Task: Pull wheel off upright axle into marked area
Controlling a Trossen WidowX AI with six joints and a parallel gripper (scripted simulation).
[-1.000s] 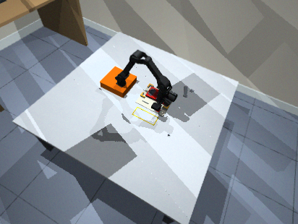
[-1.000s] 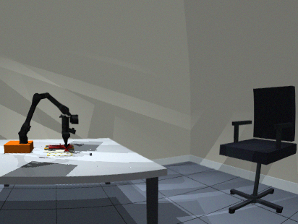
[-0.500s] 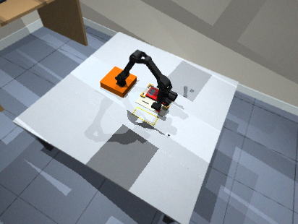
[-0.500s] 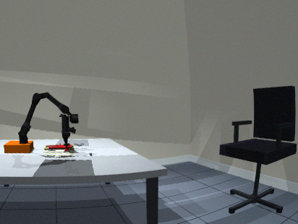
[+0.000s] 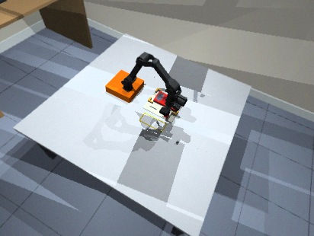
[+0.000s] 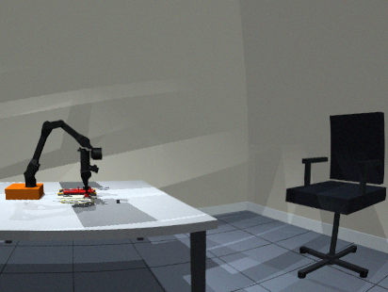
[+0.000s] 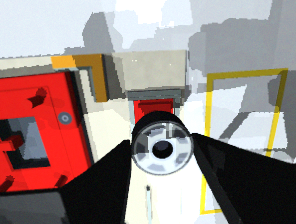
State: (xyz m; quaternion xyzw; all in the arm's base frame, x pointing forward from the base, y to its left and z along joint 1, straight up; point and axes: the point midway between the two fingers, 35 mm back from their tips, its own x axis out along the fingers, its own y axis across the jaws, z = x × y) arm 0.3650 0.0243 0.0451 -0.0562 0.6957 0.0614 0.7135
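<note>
The wheel (image 7: 162, 164), with a black tyre and pale spoked rim, is between the two black fingers. My gripper (image 5: 166, 114) (image 6: 87, 189) (image 7: 160, 142) is shut on it and points down. The wheel's face is toward the wrist camera, with a dark hub hole in its middle. A red block (image 7: 153, 106) in a grey holder shows just behind the wheel. The upright axle is hidden by the wheel and fingers, so whether it is still in the hub cannot be told. The marked area is a yellow outline (image 5: 142, 116) (image 7: 247, 74), to the right of the wheel in the wrist view.
A red fixture (image 5: 164, 100) (image 7: 65, 95) with raised parts and a square opening is left of the wheel in the wrist view, beside a yellow-orange corner bracket (image 7: 100, 82). A small dark piece (image 5: 177, 142) (image 6: 118, 202) lies on the table. The arm stands on an orange base (image 5: 116, 87) (image 6: 24, 192).
</note>
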